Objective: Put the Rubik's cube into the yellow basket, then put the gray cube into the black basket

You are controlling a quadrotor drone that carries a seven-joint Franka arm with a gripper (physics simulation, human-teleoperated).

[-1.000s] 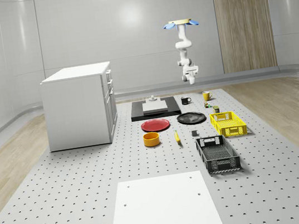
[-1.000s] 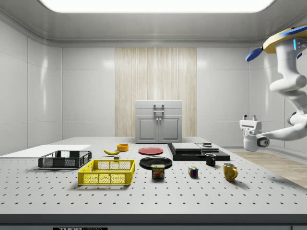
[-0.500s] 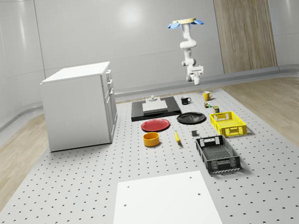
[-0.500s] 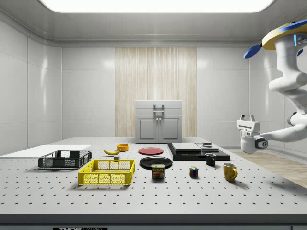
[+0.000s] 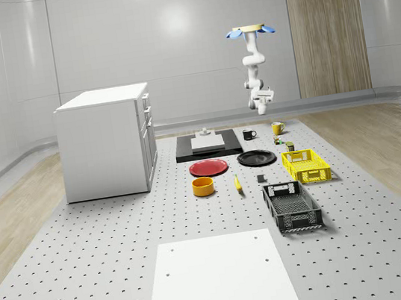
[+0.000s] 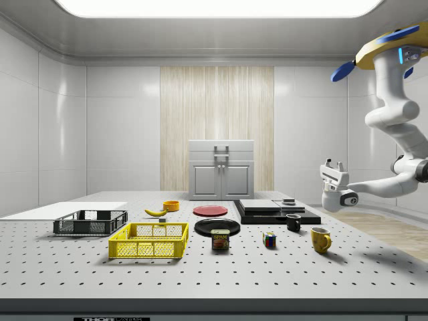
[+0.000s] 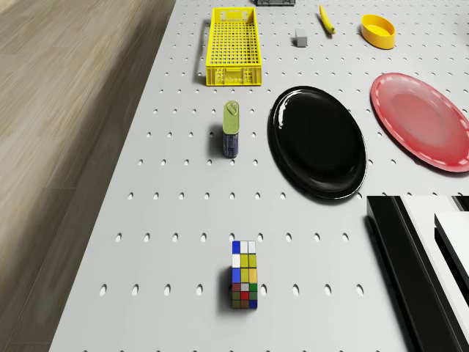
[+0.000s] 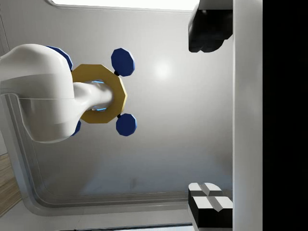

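Note:
The Rubik's cube lies on the perforated table between the tin and the mugs. Further along stand the yellow basket and the black basket. The small gray cube sits beside the yellow basket. The drone hovers high over the table's far end. Its arm hangs down and bends, so the gripper points upward, open and empty, well above the yellow mug.
A black plate, a red plate, a tin, an orange bowl and a banana lie around. A black slab with a white block, a black mug, a white cabinet and a white sheet stand on the table.
The drone and arm have drifted toward the side view's left, carrying the upturned gripper the same way. The fingers stay apart and nothing on the table has moved.

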